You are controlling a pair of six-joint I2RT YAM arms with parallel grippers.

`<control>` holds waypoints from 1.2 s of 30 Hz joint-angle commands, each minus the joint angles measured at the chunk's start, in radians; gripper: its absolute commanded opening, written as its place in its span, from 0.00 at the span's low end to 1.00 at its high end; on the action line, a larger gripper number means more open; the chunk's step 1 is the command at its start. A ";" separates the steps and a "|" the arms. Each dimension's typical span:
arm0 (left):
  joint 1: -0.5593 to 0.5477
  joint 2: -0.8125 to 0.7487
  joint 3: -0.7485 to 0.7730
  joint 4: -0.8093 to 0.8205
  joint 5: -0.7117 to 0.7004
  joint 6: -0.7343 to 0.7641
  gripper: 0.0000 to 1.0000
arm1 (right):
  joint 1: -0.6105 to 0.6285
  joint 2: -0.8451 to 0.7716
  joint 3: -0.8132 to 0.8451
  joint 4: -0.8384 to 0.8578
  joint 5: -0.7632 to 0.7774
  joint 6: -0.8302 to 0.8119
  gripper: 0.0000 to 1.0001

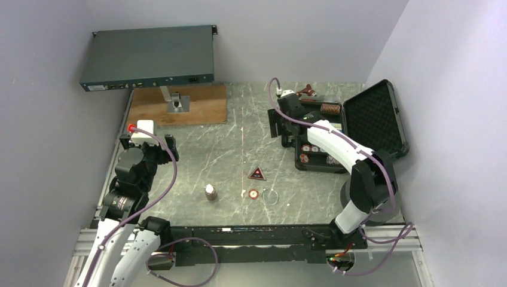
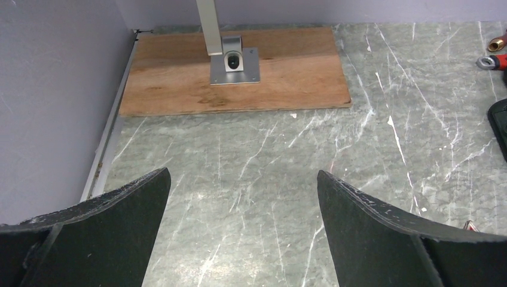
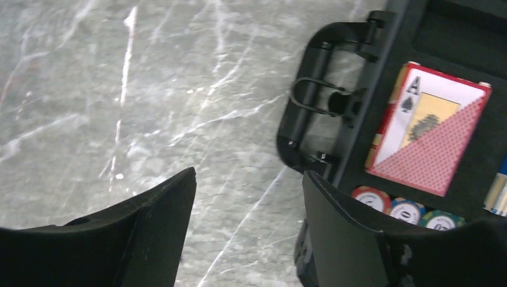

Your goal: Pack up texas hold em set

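The black briefcase (image 1: 375, 116) lies open at the right, its lid flat to the right of its base (image 1: 303, 169). A card deck (image 3: 427, 134) and rows of poker chips (image 3: 406, 209) sit in the foam. My right gripper (image 1: 277, 124) (image 3: 248, 179) hovers open just left of the case handle (image 3: 326, 101), with only tabletop between its fingers. On the table lie a small chip stack (image 1: 210, 192), the red-black triangle piece (image 1: 257, 174), one chip (image 1: 254, 194) and a clear round disc (image 1: 271, 197). My left gripper (image 1: 146, 143) (image 2: 242, 176) is wide open over bare table at the left.
A wooden board (image 1: 203, 107) (image 2: 287, 72) with a metal stand (image 2: 233, 60) holds the grey-blue rack box (image 1: 149, 57) at the back left. A red-handled wrench (image 1: 308, 91) (image 2: 493, 60) lies behind the case. Walls close in on the left, back and right.
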 commanded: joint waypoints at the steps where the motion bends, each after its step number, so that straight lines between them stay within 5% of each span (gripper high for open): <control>1: -0.003 0.003 0.013 0.003 0.006 0.007 1.00 | 0.055 -0.065 -0.017 0.024 -0.027 -0.051 0.74; 5: -0.003 -0.005 0.009 0.006 0.000 0.006 1.00 | 0.086 -0.100 -0.045 0.039 -0.060 -0.054 0.94; 8: -0.003 -0.006 0.005 0.013 0.002 0.007 1.00 | 0.112 -0.135 -0.079 0.065 -0.076 -0.056 0.99; 27: -0.003 0.018 0.009 0.006 -0.005 0.009 1.00 | 0.274 -0.396 -0.343 0.313 -0.278 -0.018 0.95; 36: -0.003 0.017 0.007 0.006 -0.010 0.013 1.00 | 0.432 -0.328 -0.352 0.357 -0.285 -0.041 0.92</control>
